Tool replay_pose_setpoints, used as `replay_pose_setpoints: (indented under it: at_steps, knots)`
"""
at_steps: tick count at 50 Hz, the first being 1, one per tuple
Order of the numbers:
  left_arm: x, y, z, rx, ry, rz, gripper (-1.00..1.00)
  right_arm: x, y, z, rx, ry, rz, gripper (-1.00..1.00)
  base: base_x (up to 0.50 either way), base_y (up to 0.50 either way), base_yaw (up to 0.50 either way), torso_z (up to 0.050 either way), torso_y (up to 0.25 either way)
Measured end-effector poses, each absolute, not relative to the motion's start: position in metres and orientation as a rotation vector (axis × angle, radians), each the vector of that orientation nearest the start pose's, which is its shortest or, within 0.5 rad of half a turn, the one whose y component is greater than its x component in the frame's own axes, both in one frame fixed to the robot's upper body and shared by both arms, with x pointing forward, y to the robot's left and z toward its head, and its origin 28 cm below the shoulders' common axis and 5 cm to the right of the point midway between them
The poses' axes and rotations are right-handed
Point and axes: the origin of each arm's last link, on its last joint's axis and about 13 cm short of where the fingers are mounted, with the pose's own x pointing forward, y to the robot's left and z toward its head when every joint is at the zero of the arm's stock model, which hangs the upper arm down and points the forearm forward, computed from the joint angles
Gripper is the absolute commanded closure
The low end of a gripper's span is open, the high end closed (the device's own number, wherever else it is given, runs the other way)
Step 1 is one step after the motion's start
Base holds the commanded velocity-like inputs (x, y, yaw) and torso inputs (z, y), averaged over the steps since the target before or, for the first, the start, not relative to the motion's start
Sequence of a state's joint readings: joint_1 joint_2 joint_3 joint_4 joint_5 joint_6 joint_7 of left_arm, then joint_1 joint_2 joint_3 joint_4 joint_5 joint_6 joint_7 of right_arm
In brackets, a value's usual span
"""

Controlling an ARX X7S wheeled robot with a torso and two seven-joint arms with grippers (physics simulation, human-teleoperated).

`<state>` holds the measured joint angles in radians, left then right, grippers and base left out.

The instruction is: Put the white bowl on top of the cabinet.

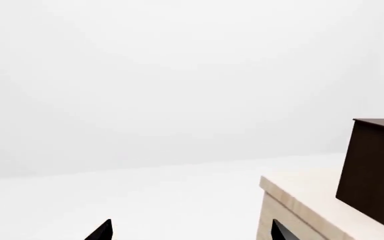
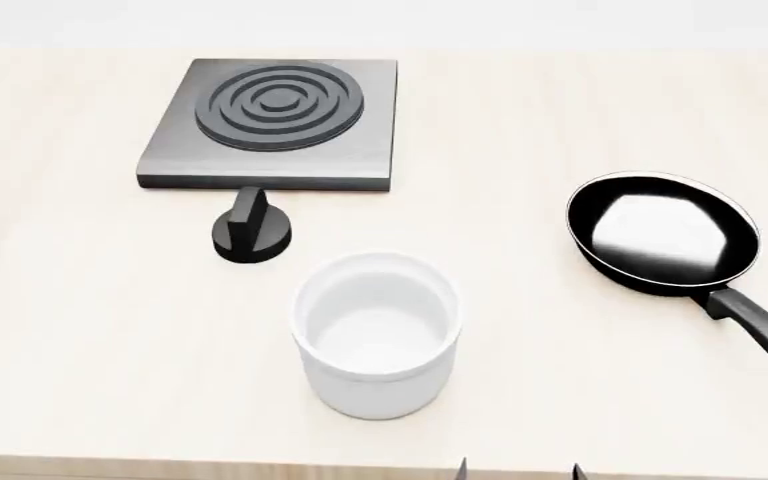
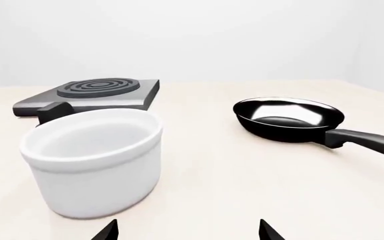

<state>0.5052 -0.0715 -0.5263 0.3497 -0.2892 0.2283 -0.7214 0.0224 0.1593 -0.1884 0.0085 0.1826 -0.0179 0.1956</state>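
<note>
The white bowl (image 2: 377,335) stood upright and empty on the desk (image 2: 558,380), near its front edge, just in front of the black knob (image 2: 252,229) and the grey stove plate (image 2: 275,123), with the black frying pan (image 2: 664,232) well apart on my right. From its glossy glaze, straight walls and thick rolled rim I judged it rigid, fairly heavy for its width, slippery under the tips and liable to chip if dropped. I judged the wall too broad for a side grip; the better hold would be one tip inside and one outside the rim, on the side nearest the arm. The right claw (image 3: 188,231) showed only its two dark fingertips (image 3: 105,232) at the frame edge of its wrist view; they stood spread apart, held nothing and touched nothing, with the bowl close ahead and slightly to one side. The left claw (image 1: 190,231) was likewise spread and empty, hanging off the desk's end beside the dark cabinet (image 1: 377,170), which stood on the desk at my far left. The bowl was not yet gripped, and the cabinet top appeared bare where visible.
</note>
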Motion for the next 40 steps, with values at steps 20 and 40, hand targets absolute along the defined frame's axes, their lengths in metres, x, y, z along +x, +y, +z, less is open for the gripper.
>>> replay_pose_setpoints:
  at_steps: [20, 40]
  knots:
    - [0.077, 0.32, 0.043, -0.017, -0.177, 1.176, -1.0, 0.212, -0.097, 0.014, 0.009, 0.027, -0.052, -1.0, 0.0, 0.0, 0.0, 0.0, 0.0]
    - [0.077, 0.321, 0.042, -0.035, -0.176, 1.181, -1.0, 0.205, -0.094, 0.031, -0.028, -0.02, -0.095, -1.0, 0.0, 0.42, 0.0, 0.0, 0.0]
